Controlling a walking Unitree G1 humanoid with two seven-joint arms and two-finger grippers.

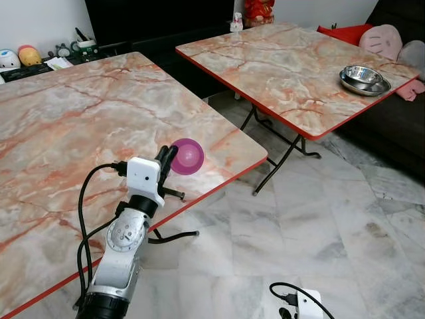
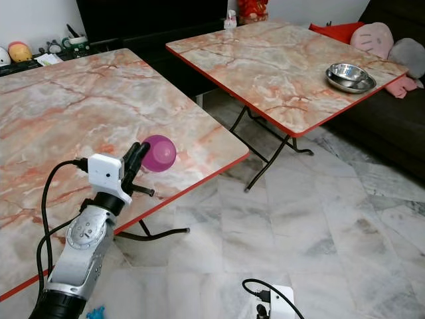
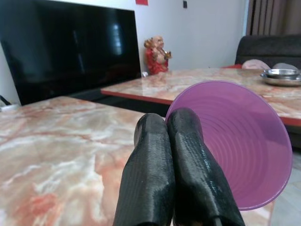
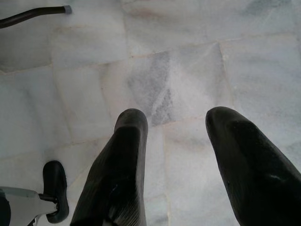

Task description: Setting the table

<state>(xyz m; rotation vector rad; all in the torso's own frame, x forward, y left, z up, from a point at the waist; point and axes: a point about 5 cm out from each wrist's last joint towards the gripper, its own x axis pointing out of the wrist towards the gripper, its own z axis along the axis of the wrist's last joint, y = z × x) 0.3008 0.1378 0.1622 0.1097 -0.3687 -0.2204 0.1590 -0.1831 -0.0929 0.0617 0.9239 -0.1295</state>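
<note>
A purple plastic cup (image 1: 188, 157) hangs tipped on its side just above the near marble table (image 1: 66, 126), close to its right front corner. My left gripper (image 1: 167, 158) is shut on the cup's rim. In the left wrist view the two black fingers (image 3: 155, 155) press together and the cup (image 3: 244, 150) opens toward the camera. My right gripper (image 4: 176, 122) hangs low over the marble floor, open with nothing between its fingers. A stack of steel bowls (image 1: 364, 78) rests on the far table (image 1: 285, 66) near its right corner.
A floor gap separates the two folding tables, whose black legs (image 1: 279, 143) reach into it. A dark sofa with cushions (image 1: 382, 40) stands behind the far table. A red figurine (image 3: 157, 54) and a dark TV (image 3: 70, 47) line the back wall. Small items (image 1: 26, 56) sit at the near table's far edge.
</note>
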